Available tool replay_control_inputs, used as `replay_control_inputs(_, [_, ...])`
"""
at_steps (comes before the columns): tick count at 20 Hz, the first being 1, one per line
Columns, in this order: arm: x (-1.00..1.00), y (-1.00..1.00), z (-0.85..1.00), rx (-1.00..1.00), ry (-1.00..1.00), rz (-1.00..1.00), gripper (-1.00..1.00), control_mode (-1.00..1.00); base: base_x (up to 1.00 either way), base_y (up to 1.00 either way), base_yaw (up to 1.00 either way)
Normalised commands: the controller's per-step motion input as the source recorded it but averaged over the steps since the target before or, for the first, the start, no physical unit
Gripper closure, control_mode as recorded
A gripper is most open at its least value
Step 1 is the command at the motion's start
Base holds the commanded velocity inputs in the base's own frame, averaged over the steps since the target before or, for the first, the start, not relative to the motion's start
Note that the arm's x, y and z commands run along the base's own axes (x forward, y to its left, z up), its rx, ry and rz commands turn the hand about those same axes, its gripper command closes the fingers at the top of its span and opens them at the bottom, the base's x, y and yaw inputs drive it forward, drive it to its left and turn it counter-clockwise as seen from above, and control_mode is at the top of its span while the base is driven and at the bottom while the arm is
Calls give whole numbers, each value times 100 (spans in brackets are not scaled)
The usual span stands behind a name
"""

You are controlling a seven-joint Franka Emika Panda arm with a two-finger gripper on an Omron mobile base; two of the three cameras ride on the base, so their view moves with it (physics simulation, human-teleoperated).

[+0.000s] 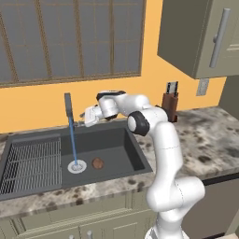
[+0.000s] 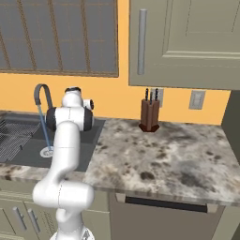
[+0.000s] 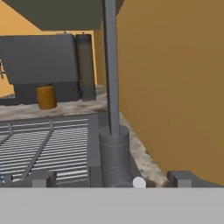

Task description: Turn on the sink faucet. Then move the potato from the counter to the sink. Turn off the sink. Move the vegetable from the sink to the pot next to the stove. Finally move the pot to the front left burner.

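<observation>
potato (image 1: pixel 97 163) in sink (image 1: pixel 112 140), drain (image 1: pixel 77 165) just left, faucet (image 1: pixel 68 106) behind

We found no readable text, label, brand, number or sign in any view. The cabinets (image 2: pixel 187 42), the knife block (image 2: pixel 149 115), the wall outlet (image 2: pixel 196 99), the sink (image 1: pixel 107 144) and the orange can (image 3: pixel 46 97) all showed plain, unmarked surfaces.

Even, bright rendered light, soft faint shadows, no glare, slightly coarse resolution.
</observation>
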Motion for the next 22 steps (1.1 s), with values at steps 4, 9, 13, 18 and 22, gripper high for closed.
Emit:
replay_control_inputs(4, [0, 50, 4, 0, 2, 0, -100, -100, 0, 0, 0])
replay_control_inputs(9, [0, 48, 1, 0, 2, 0, -100, -100, 0, 0, 0])
replay_control_inputs(13, [-17, 13, -1, 0, -1, 0, -100, -100, 0, 0, 0])
replay_control_inputs(18, [-34, -36, 0, 4, -2, 1, -100, -100, 0, 0, 0])
replay_control_inputs(22, [-48, -55, 6, 7, -3, 0, -100, -100, 0, 0, 0])
